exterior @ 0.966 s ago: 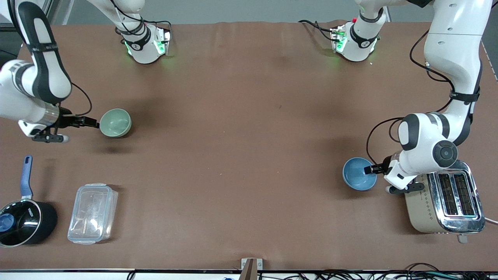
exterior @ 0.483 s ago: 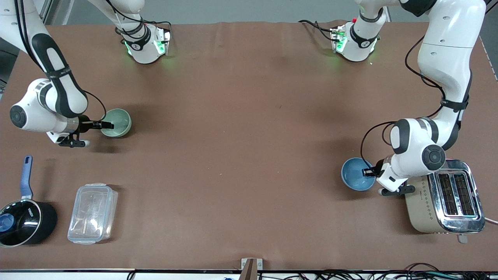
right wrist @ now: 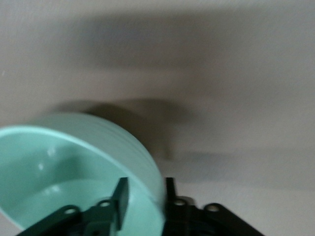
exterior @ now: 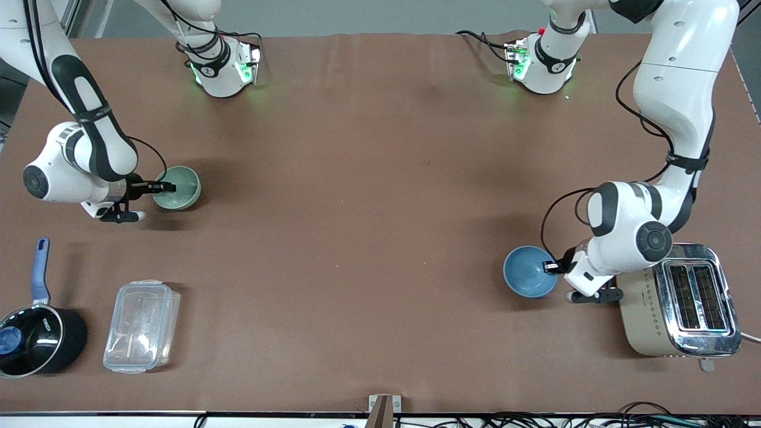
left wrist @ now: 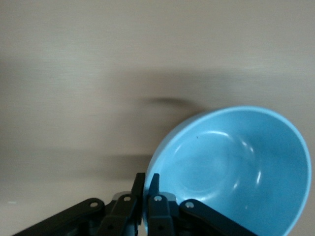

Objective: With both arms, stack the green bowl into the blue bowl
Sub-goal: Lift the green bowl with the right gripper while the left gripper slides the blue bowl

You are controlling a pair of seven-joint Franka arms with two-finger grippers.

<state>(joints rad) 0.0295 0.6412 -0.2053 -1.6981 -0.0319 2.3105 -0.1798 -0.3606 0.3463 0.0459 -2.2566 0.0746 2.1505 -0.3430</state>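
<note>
The pale green bowl (exterior: 181,189) sits on the brown table toward the right arm's end. My right gripper (exterior: 166,188) is at its rim, with one finger (right wrist: 120,196) inside the green bowl (right wrist: 74,167) and the other finger (right wrist: 170,189) outside its wall, jaws apart. The blue bowl (exterior: 526,272) is toward the left arm's end, beside the toaster. My left gripper (exterior: 550,267) is shut on its rim. In the left wrist view the fingers (left wrist: 153,187) pinch the rim of the blue bowl (left wrist: 236,167), which is tilted.
A chrome and beige toaster (exterior: 684,303) stands next to the left gripper, nearer the front camera. A clear plastic lidded box (exterior: 141,326) and a black saucepan with a blue handle (exterior: 32,333) are near the front edge at the right arm's end.
The left gripper has moved the blue bowl away from the toaster, toward the table's middle. The right gripper has slid forward over the green bowl's rim; the green bowl has barely moved.
</note>
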